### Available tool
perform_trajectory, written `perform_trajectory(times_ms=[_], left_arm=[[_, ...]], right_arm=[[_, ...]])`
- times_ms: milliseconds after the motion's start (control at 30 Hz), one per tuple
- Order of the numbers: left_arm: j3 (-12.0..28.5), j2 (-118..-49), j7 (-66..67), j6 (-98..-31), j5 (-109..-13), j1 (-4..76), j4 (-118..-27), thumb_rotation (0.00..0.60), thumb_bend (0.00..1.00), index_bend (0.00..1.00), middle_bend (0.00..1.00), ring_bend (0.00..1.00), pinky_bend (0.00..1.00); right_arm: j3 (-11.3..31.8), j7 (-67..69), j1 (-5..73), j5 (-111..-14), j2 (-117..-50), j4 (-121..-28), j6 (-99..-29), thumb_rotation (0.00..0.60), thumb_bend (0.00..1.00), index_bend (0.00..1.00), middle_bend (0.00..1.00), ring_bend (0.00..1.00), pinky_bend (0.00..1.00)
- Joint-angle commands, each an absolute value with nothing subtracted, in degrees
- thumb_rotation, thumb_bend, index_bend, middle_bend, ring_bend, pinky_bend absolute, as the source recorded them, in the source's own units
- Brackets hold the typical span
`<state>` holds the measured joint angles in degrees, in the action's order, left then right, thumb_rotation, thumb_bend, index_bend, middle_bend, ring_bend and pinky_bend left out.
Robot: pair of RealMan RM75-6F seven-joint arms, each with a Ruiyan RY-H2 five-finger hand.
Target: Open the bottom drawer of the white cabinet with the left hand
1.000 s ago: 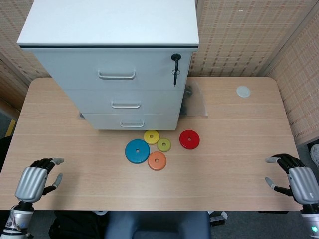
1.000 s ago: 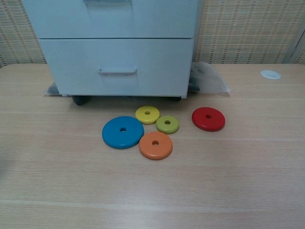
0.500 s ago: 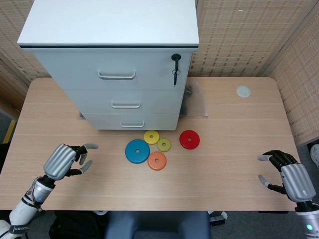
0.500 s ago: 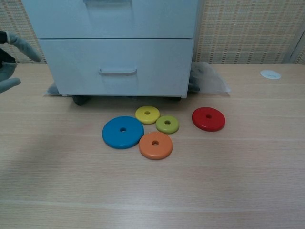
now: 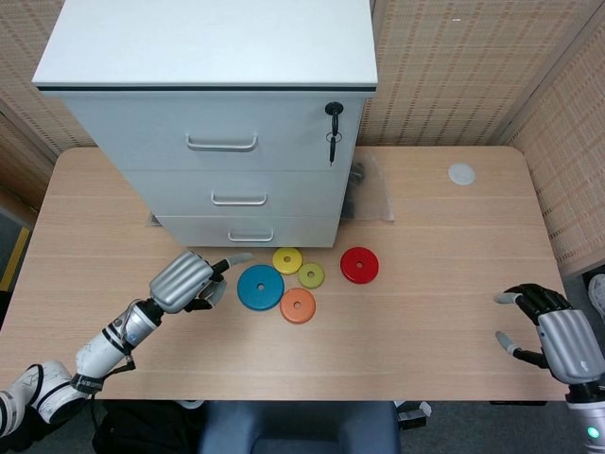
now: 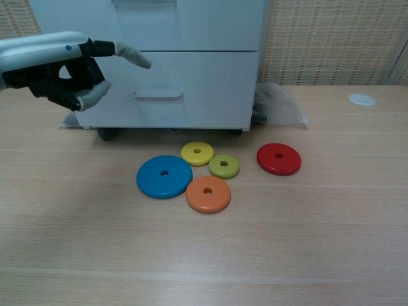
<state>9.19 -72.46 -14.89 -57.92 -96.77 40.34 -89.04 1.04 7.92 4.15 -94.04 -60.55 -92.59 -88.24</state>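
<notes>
Cabinet: the white cabinet (image 5: 213, 113) stands at the back of the wooden table (image 5: 425, 303), three drawers stacked in its front, a key (image 5: 333, 128) hanging in the lock at the top right corner of the top drawer.
Bottom drawer: the bottom drawer (image 6: 156, 89) is the lowest of the cabinet's three; its front sits flush with the drawer above, closed, with a small bar handle (image 6: 157, 95) at its middle.
Left hand: the left hand (image 5: 184, 280) hovers in front of the cabinet, left of the bottom drawer's handle; it holds nothing, one finger pointing toward the cabinet and the others loosely curled and apart. In the chest view the left hand (image 6: 60, 67) is apart from the handle.
Right hand: the right hand (image 5: 558, 336) is far from the cabinet, at the table's near right edge, fingers spread and holding nothing.
Discs: in front of the cabinet lie a blue disc (image 5: 260, 287), a yellow disc (image 5: 287, 260), a green disc (image 5: 311, 275), an orange disc (image 5: 298, 305) and, slightly apart to the right, a red disc (image 5: 358, 265).
Bag: a clear plastic bag (image 5: 371, 192) lies against the cabinet's right side.
Cap: a small white cap (image 5: 460, 173) sits well to the right of the cabinet.
</notes>
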Motion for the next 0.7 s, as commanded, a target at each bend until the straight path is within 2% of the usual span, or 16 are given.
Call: perform_trajectory(times_ms=[33,467,700], left_arm=[[10.67,-74.18,-14.12,-53.76,-93.7,43.88,-88.21,0.6,0.66,0.14,0.88,0.94,1.0],[12.66,-78.85,-9.6,-43.71,-82.98,51.0,-82.53,0.6,0.66,0.14,0.88,0.94,1.0],[12.8,-79.71,-8.76,-42.51,-78.78,51.74,-81.17,0.6,0.66,0.08,0.89,0.96,1.0]], right_arm=[[1.1,7.71,4.37,-93.87,-60.31,-92.79,-87.83,0.6,0.2,0.34,0.31,0.21,0.28],[1.3,8.21,5.09,-92.75,-60.16,-92.5,-86.25,0.6,0.2,0.34,0.31,0.21,0.28],[1.19,8.4,4.93,-92.46,-59.95,-92.33,-86.22,0.6,0.2,0.34,0.31,0.21,0.28]])
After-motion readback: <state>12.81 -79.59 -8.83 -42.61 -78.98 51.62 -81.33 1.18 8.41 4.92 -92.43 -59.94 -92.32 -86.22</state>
